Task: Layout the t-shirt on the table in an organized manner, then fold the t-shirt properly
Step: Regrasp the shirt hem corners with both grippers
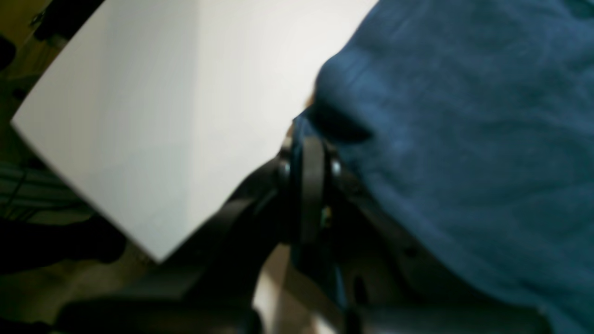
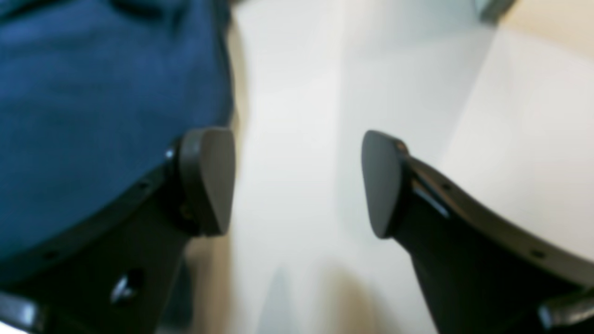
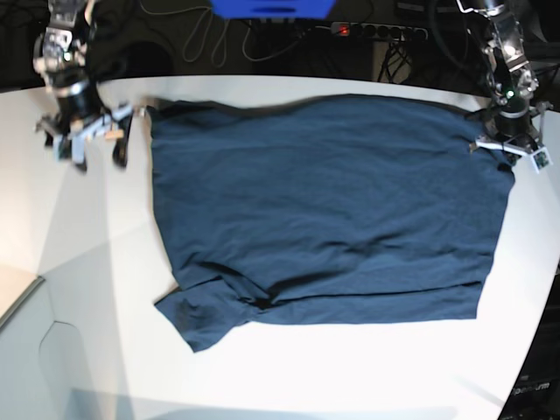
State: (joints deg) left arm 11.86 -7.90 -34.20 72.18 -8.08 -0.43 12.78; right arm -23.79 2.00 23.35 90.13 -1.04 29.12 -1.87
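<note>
The very large, smooth white tabletop (image 3: 87,289) with its curved edge is taking up nearly the whole room from where I am standing, and its pale surface is running out bare on every side of the cloth.

The plain dark navy-blue short-sleeved cloth t-shirt (image 3: 324,210) is lying spread across the far middle of that table, mostly flat and softly wrinkled, reaching close to the table's far edge. One sleeve is sticking out at the near corner on the base view's left, with a fold of cloth lying doubled over beside it.

The left gripper (image 3: 506,150), on the base view's right, is pressing down at the shirt's far corner there. Its black jaws are standing closed together, and in the left wrist view the blue cloth (image 1: 464,139) is bunching up right at the tips (image 1: 312,134), so it is pinching the shirt's edge, though that view is blurred.

The right gripper (image 3: 98,147), on the base view's left, is hanging just beside the shirt's other far corner. Its two dark pads are standing wide apart with bare white table (image 2: 297,139) between them, gripping nothing; one pad (image 2: 206,181) is sitting right at the edge of the blue cloth (image 2: 93,116).
</note>
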